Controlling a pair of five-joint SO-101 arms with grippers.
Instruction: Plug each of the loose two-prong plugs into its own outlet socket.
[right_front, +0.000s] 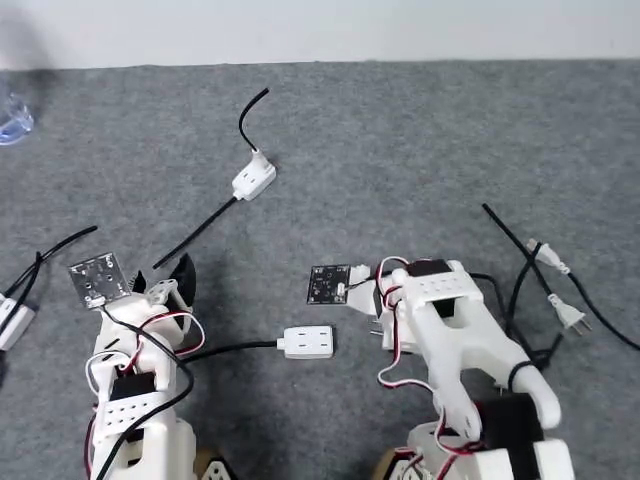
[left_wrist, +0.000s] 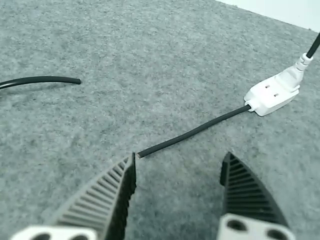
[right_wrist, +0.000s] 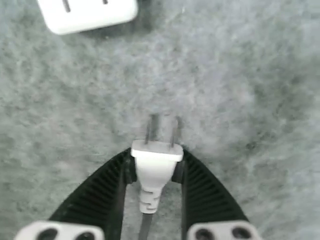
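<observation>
Right gripper (right_wrist: 154, 159) pinches a white plug (right_wrist: 152, 172), prongs short of the outlet socket (right_front: 307, 342) at 6 o'clock. Left gripper (left_wrist: 179, 167) hangs spread, empty. Loose plugs (right_front: 571, 319) wait at 3 o'clock; one plug is already in the upper outlet.

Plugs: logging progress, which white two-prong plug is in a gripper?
The plug clamped in the right gripper, prongs toward a white outlet; the upper loose plug and lower loose plug lie free on the carpet.
</observation>
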